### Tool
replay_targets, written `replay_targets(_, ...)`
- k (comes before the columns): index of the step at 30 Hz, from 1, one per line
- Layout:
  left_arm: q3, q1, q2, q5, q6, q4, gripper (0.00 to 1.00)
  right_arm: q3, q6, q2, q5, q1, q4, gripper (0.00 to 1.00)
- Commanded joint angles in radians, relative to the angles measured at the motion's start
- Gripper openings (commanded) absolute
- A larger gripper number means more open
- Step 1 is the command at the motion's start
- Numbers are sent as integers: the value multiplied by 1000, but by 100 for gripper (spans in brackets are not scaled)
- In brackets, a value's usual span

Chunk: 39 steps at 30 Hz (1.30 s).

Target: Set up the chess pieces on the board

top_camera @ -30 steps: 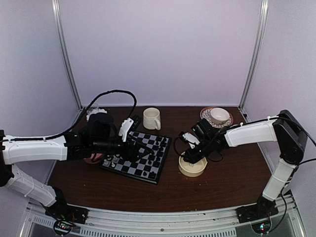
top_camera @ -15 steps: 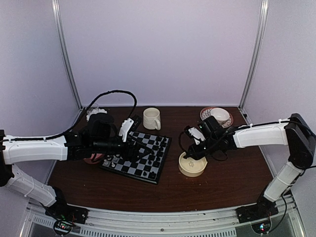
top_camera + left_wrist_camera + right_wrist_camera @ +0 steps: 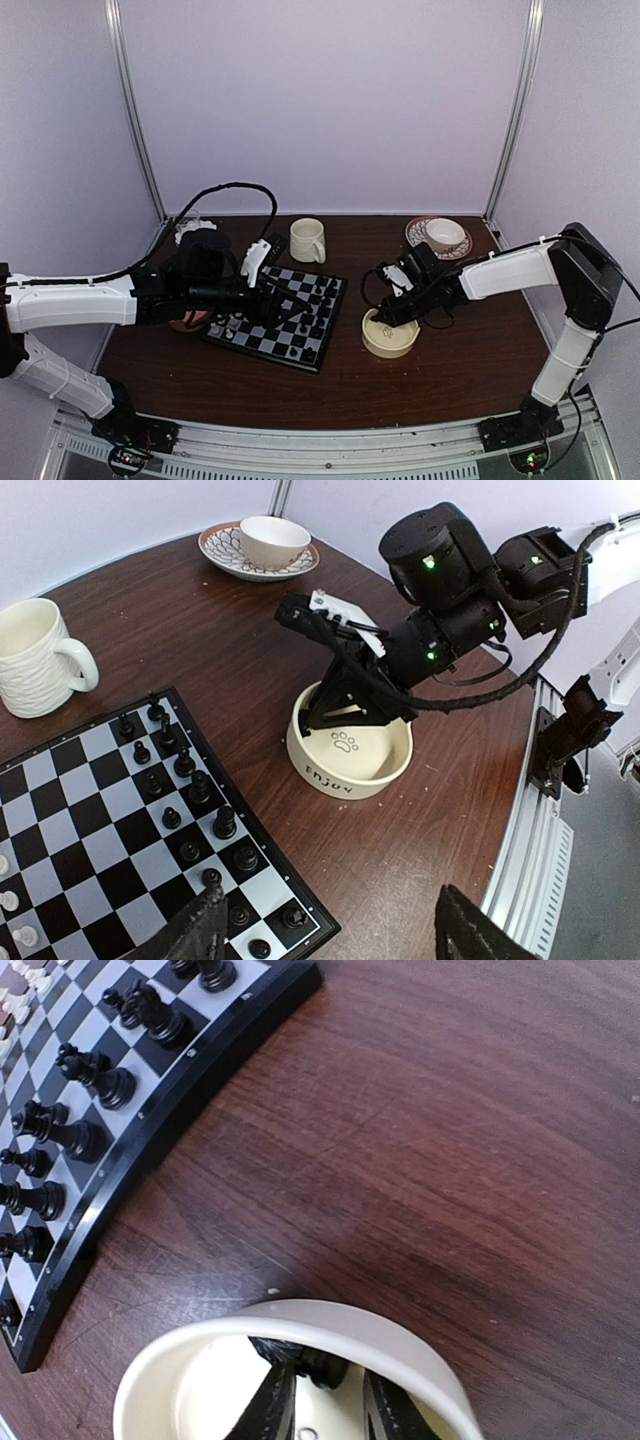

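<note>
Piece (image 3: 325, 1368) — black — sits just beyond right jaws.

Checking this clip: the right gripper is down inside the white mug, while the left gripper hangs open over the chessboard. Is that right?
Not quite. The right gripper is down inside the cream paw-print bowl, not the white mug, which stands apart by the board's far side. The left wrist view shows this. The left gripper does hang open over the chessboard.
</note>
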Motion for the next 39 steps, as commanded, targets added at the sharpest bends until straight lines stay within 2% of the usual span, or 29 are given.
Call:
replay_targets(1, 5, -5, -2, 7, 9, 29, 71, 13, 9, 22, -120, -6, 54, 25)
replay_targets(5, 5, -4, -3, 4, 9, 26, 71, -15, 8, -16, -224, -6, 85, 24)
replay_targets(10, 5, -5, -4, 0, 12, 25, 71, -85, -18, -129, -246, -6, 100, 23)
replay_targets(14, 6, -5, 0, 1, 12, 26, 71, -96, -34, -177, -170, -7, 74, 23)
replay_targets(19, 8, -5, 5, 2, 12, 27, 71, -54, -22, -128, -52, -6, 6, 27)
replay_targets(26, 8, -5, 3, -2, 12, 25, 71, -21, 119, -54, -3, 1, -2, 32)
replay_targets(30, 11, -5, -4, -7, 15, 19, 71, -38, 215, -87, 5, 9, -10, 35)
replay_targets(34, 6, -4, -22, -18, 17, 15, 72, -31, 343, -122, 57, 30, -59, 43)
replay_targets(39, 2, -5, -32, -5, 9, 16, 72, 19, 504, -151, 339, 147, -177, 43)
